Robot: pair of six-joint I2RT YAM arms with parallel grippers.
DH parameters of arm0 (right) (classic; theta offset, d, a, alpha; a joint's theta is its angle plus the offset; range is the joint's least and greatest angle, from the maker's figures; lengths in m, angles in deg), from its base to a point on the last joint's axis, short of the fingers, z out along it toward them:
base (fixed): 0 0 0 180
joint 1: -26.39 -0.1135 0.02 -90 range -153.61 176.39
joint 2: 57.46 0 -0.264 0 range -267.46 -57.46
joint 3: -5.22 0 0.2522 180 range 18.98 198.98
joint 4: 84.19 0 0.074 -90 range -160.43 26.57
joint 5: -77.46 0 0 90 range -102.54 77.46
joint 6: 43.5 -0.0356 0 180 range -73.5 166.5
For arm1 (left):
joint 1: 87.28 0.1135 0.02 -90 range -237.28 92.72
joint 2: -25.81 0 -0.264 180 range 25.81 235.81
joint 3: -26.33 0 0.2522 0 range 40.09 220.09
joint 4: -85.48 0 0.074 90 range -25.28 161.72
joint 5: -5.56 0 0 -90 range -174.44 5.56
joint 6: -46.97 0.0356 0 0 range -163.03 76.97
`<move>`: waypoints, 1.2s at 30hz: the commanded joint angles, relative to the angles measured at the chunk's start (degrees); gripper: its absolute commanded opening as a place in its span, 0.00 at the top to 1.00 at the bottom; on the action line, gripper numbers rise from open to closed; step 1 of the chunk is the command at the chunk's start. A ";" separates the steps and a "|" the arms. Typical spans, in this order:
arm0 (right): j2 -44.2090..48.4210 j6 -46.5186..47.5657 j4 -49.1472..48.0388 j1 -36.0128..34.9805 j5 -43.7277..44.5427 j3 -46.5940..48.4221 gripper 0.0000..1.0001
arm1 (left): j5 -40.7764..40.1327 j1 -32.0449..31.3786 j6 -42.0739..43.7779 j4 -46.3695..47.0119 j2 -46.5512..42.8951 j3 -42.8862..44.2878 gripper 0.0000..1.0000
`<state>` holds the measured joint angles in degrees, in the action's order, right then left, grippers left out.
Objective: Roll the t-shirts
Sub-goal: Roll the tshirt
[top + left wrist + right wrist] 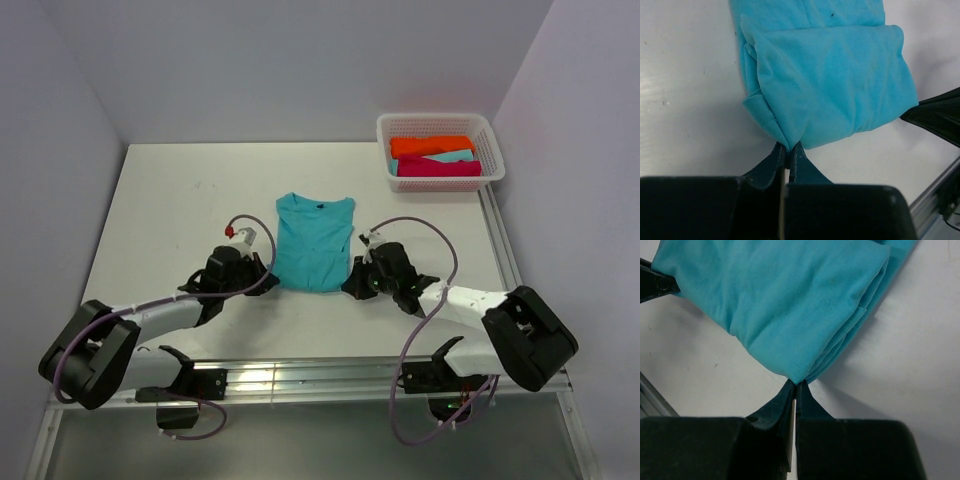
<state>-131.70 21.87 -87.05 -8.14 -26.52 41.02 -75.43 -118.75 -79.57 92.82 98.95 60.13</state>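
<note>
A white tabletop (170, 220) lies between pale walls (300, 60) on three sides. A white lattice basket (436, 119) sits at its far right corner. A metal rail (310, 376) runs along the near edge, and a side rail (500, 245) borders the right.

A robotics lab test cell; a plain white rectangular worktop (170, 200) is boxed in on three sides by bare pale grey partition walls (300, 70); a left robot arm (160, 315) and a right robot arm (465, 300), both white with black joints, are mounted on a silver aluminium rail (300, 375) along the near edge; loose purple cables (391, 405) loop off them; a turquoise fabric t-shirt (314, 245) lies between the arms as the work piece; a white plastic lattice basket (440, 184) of folded cloth sits in the far right corner.
</note>
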 commanded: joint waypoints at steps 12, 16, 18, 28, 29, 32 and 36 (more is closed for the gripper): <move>7.35 -6.31 20.92 -0.02 -7.28 5.55 1.00 | 9.18 -0.44 -6.71 -20.92 -1.07 10.29 1.00; 8.67 -6.58 23.91 1.12 -9.48 7.13 1.00 | 9.70 -0.44 -6.71 -26.19 -0.64 14.41 1.00; 9.46 -6.67 25.23 1.91 -10.10 7.84 1.00 | 9.97 -0.35 -6.80 -28.65 -0.11 15.73 1.00; 8.76 -6.05 30.68 7.71 -16.08 11.00 1.00 | 11.29 -0.27 -9.43 -32.17 2.79 20.04 1.00; 8.41 -5.96 31.03 9.02 -17.21 11.18 1.00 | 11.63 0.00 -9.61 -32.26 3.32 20.39 1.00; 7.71 -5.17 32.70 10.70 -18.62 12.58 1.00 | 12.34 0.61 -10.22 -33.32 4.46 22.06 0.99; 5.77 -3.51 35.16 13.16 -19.85 14.69 1.00 | 13.83 2.10 -10.40 -34.20 5.52 24.43 1.00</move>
<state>-125.01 16.56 -54.11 3.64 -43.74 52.41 -63.84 -117.76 -89.23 58.83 104.09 81.00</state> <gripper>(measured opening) 0.018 0.035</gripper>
